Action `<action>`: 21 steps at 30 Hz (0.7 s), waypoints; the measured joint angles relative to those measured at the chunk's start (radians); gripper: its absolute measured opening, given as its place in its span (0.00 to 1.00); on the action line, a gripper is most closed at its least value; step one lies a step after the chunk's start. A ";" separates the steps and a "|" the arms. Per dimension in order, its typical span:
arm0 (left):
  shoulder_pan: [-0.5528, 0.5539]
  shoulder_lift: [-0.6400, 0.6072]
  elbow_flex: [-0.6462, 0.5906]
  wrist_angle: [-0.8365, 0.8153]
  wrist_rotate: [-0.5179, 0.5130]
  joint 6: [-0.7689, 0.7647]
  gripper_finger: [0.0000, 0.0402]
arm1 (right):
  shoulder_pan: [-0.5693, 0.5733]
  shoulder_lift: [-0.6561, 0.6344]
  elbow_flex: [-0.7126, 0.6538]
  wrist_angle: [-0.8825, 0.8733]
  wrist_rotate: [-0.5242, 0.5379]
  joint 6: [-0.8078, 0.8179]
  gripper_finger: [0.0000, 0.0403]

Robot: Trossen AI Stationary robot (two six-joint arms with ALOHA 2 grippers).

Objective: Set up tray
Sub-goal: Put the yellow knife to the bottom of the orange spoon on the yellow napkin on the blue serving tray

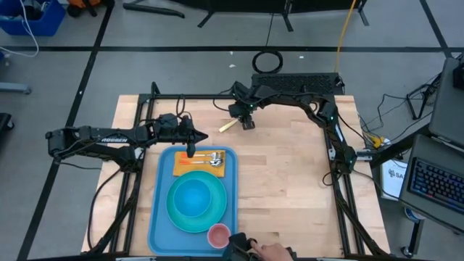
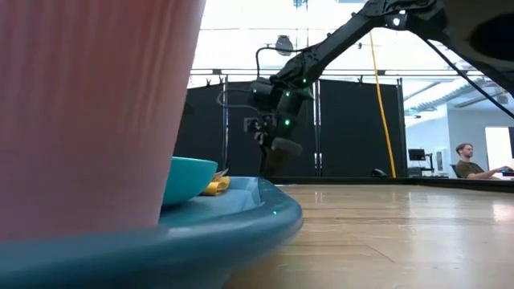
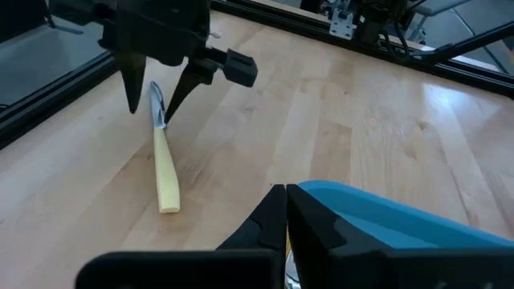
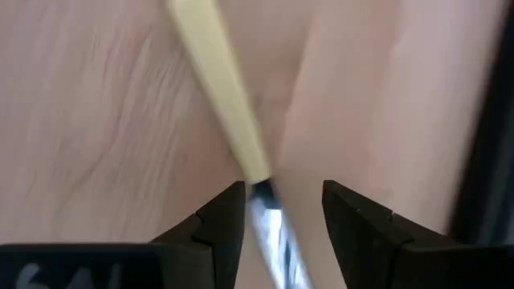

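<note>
The light-blue tray (image 1: pixel 156 217) lies at the table's near left. It carries a turquoise plate (image 1: pixel 174 206) with a blue bowl (image 1: pixel 193 196), an orange napkin (image 1: pixel 181 167) with metal cutlery (image 1: pixel 208 159), and a pink cup (image 1: pixel 219 234). A knife with a cream handle (image 3: pixel 166 172) lies on the wood beyond the tray's far end. My right gripper (image 4: pixel 283 201) stands open over it, pointing steeply down, one finger on each side of the blade (image 4: pixel 269 229). My left gripper (image 3: pixel 286 210) is shut, hanging above the tray's far rim (image 3: pixel 377 213). My right gripper has its fingers (image 4: pixel 221 229) on either side of the knife's blade, just past the handle's end, coming from above and lying across the knife. The handle rests on the table. Whether a finger touches the blade, I cannot tell.
A person's hand (image 1: pixel 272 251) reaches in at the near edge beside the pink cup. Another person sits at a desk far behind the table (image 2: pixel 470 160). Bare wood stretches to the right of the tray (image 1: pixel 290 188). A black frame rail runs along the far edge (image 1: pixel 196 98).
</note>
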 joint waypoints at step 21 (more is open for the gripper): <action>-0.002 0.000 0.000 -0.001 0.000 0.026 0.01 | -0.013 0.052 0.002 -0.021 -0.046 -0.037 0.36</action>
